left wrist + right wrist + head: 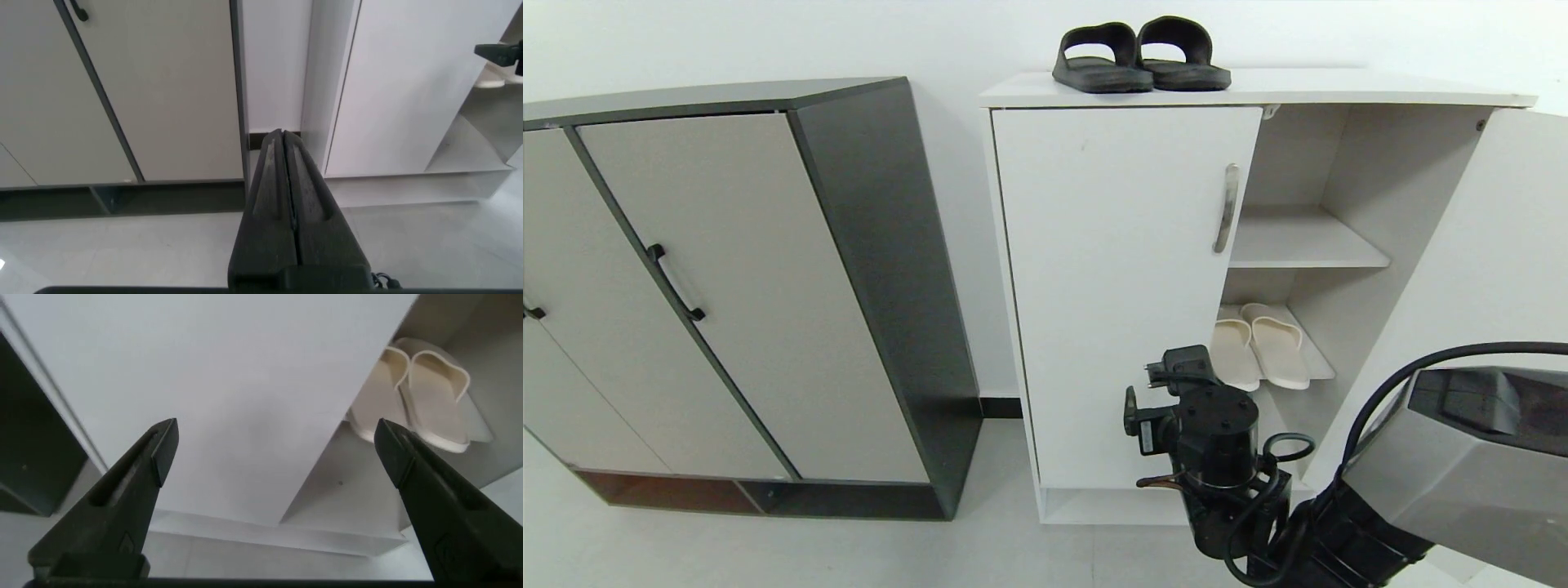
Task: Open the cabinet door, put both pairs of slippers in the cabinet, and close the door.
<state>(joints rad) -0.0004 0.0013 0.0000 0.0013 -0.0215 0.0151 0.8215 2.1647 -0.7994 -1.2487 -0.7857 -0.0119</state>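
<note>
Black slippers [1141, 55] waiting, upper middle
Right gripper [276, 433] is held wide, empty; both straps are best pinched together

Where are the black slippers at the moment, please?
In the head view, the black slippers sit side by side on top of the white cabinet, above its closed door.

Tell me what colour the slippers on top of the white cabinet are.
Black. The pair of open-toed slide slippers shows best in the head view.
</note>
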